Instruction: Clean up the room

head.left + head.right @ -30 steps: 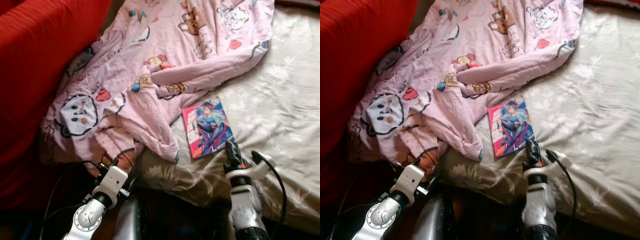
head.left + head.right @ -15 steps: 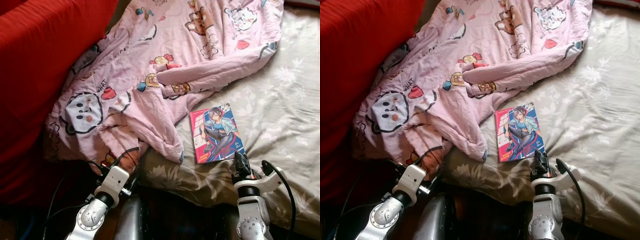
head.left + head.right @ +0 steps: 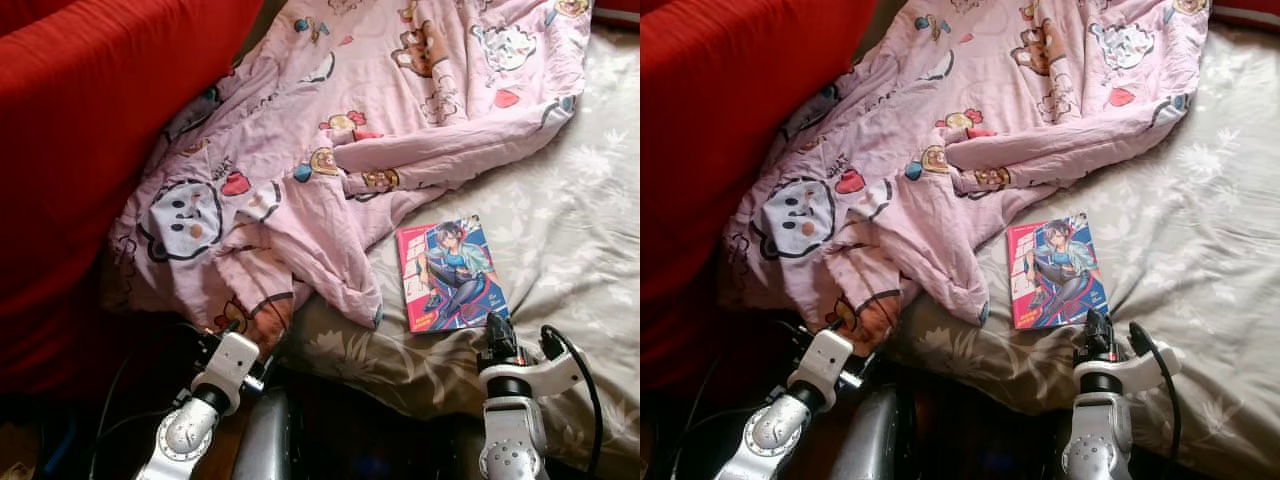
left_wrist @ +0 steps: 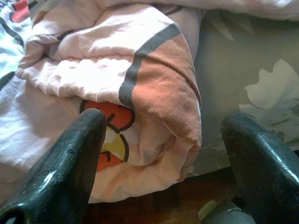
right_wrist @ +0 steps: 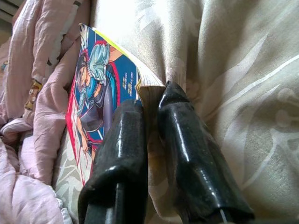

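A manga book [image 3: 450, 272] with a bright cover lies on the beige floral bed sheet [image 3: 580, 230], just right of a crumpled pink cartoon blanket [image 3: 330, 130]. My right gripper [image 3: 497, 328] is at the book's near right corner. In the right wrist view that gripper [image 5: 149, 100] is shut on the book's [image 5: 100, 79] edge, pages pinched between the two fingers. My left gripper [image 4: 163, 126] stands open at the bed's near edge, its fingers on either side of the blanket's hanging corner [image 4: 140, 88] without touching it.
A large red cushion or sofa [image 3: 80, 120] rises on the left, against the blanket. The bed's near edge drops to a dark wooden floor [image 4: 154, 210] between my arms. Bare sheet stretches to the right of the book.
The whole view has shifted, so the camera moved. My right gripper has stayed at the book's near corner. The left arm holds the same pose by the blanket's corner.
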`<state>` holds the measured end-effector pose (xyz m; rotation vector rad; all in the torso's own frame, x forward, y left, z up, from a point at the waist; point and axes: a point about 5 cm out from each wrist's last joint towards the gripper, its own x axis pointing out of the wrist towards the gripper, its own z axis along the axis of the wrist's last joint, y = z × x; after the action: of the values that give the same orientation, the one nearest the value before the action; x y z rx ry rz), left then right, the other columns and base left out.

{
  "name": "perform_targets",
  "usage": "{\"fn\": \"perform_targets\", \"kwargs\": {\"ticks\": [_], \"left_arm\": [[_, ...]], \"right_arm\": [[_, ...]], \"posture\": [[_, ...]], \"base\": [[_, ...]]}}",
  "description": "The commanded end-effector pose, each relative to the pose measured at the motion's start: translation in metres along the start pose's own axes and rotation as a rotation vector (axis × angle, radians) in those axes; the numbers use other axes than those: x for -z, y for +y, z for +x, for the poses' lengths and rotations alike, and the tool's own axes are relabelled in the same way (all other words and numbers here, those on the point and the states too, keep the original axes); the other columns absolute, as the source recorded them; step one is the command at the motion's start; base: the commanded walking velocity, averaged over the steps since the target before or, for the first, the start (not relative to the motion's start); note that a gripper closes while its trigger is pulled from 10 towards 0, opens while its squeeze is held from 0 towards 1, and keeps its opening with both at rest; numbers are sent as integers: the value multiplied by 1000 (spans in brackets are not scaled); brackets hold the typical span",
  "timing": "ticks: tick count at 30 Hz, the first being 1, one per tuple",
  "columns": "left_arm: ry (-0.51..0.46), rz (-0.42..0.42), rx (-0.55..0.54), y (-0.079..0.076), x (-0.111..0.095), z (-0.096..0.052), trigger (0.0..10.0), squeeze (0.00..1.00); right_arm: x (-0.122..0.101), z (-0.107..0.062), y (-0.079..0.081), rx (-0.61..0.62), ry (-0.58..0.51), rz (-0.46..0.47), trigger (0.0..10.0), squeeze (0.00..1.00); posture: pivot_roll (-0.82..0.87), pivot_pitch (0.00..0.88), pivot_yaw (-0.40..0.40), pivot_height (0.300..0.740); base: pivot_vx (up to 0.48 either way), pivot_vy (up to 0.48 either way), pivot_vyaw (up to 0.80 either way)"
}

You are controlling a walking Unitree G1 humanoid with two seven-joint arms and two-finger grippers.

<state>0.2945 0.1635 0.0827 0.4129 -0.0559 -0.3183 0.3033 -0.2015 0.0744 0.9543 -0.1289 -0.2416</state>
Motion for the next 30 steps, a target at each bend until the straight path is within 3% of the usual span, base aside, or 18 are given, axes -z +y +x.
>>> {"fn": "perform_targets", "kwargs": {"ticks": [1,3,4,5,6,7,8,11,12,14,17,22,24,25,26,30], "left_arm": [[43,7,11,-3,11,-6,10000,0],[42,7,10,-3,11,-6,10000,0],[42,7,9,-3,11,-6,10000,0],[42,7,8,-3,11,-6,10000,0],[41,7,7,-2,11,-6,10000,0],[41,7,7,-2,11,-6,10000,0],[41,7,6,-2,11,-6,10000,0],[41,8,3,-1,12,-6,10000,0],[41,8,2,-1,12,-5,10000,0],[40,9,-1,-1,11,-5,10000,0],[34,4,-9,1,10,-4,10000,0],[8,-18,-21,4,2,2,10000,0],[-8,-39,-29,6,-3,5,10000,0],[-36,-70,-42,9,-11,10,10000,0],[-49,-87,-52,10,-15,13,10000,0],[-71,-133,-87,15,-21,16,10000,0]], "right_arm": [[0,-25,-38,182,-20,-18,10000,1000],[-1,-24,-39,189,-26,-30,10000,1000],[-2,-24,-39,195,-32,-40,10000,867],[-3,-24,-39,198,-35,-45,10000,867],[-4,-24,-40,205,-42,-51,10000,722],[-4,-24,-40,205,-42,-51,10000,722],[-5,-24,-40,210,-46,-49,10000,0],[-7,-23,-39,213,-55,-49,10000,0],[-8,-22,-39,215,-57,-51,10000,518],[-9,-20,-35,191,-64,-52,10000,1000],[-8,-15,-12,37,-47,-167,10000,1000],[-7,-5,8,-47,-50,-204,10000,1000],[-9,0,17,-94,-57,-291,10000,1000],[-9,7,32,-153,-69,-365,10000,239],[-11,11,38,-173,-80,-374,10000,0],[-11,14,52,-244,-86,-478,10000,0]], "posture": [[62,299,82,574],[63,301,81,574],[63,302,81,574],[64,303,81,574],[64,303,80,574],[64,303,80,574],[64,304,80,574],[65,307,78,574],[65,307,78,574],[67,309,77,574],[65,311,78,574],[61,316,77,574],[60,318,78,574],[58,319,79,574],[57,319,75,574],[54,320,72,574]], "base": [[0,0,0],[0,0,0],[0,0,0],[0,0,0],[0,0,0],[0,0,0],[0,0,0],[0,0,0],[0,0,0],[0,0,0],[0,0,0],[0,0,0],[0,0,0],[0,0,0],[0,0,0],[0,0,0]]}}
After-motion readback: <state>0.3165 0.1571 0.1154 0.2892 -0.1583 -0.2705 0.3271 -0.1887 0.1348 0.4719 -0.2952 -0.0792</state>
